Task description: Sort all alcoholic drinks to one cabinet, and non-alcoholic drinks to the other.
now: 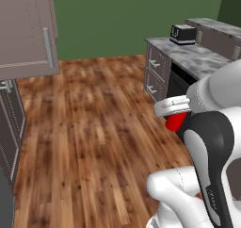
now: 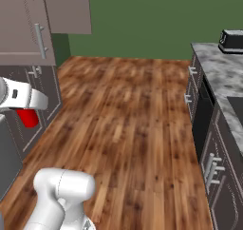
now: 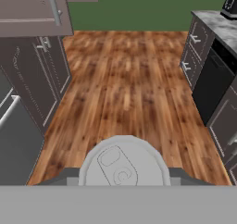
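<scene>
Red can is clamped in the end effector, carried in the air over the wood floor. In the hand view its silver lid with pull tab sits right between the finger tips. In the right base view the can hangs under the white hand, near the dark lower cabinets. Grey wall cabinet is closed, up left. Marble surface with a black toaster runs along the right side, well apart from the can.

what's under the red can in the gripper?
The small red cylindrical can, held by the gripper, hangs above wooden floor. Hand view shows its silver top; its base is hidden.
</scene>
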